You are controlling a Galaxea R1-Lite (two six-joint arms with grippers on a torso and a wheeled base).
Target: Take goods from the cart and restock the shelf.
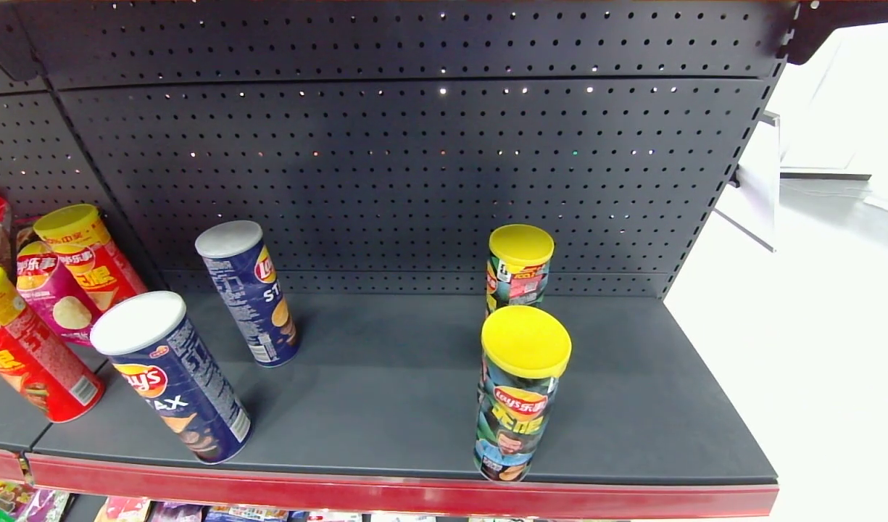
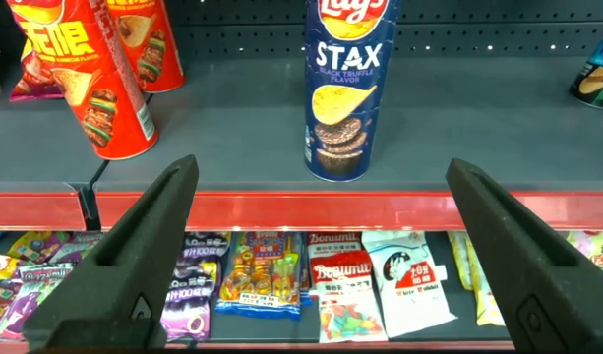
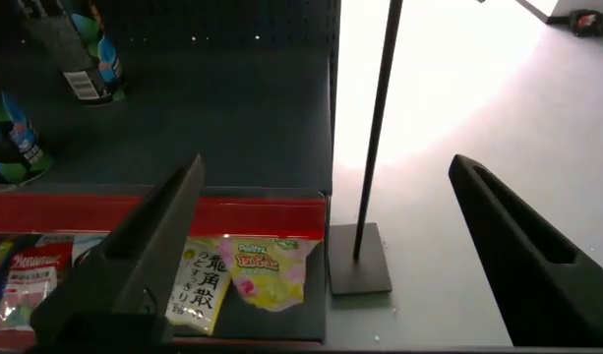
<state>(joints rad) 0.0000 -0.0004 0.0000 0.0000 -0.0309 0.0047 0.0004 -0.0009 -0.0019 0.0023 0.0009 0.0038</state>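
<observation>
Left gripper: spread wide and holding nothing, low in front of the red front lip and lined up with the front blue can.
Right gripper: wide too, nothing in it, at the shelf's right end, near the sign stand on the floor.
Goods: on the shelf you've got that front blue can, with a second blue can behind it. 2 yellow-lidded cans stand one behind the other to the right. Red cans stand on the next board left.
Stage: my read is that with nothing in hand, your next move is a fetch from the cart. The bare stretch between blue and yellow-lidded looks like the slot.
Risk 1: these cans are tall and narrow. Lift the left arm carelessly and it could clip the front blue can and tip it off the lip.
Risk 2: turn the right arm wide and it could catch the sign stand.
</observation>
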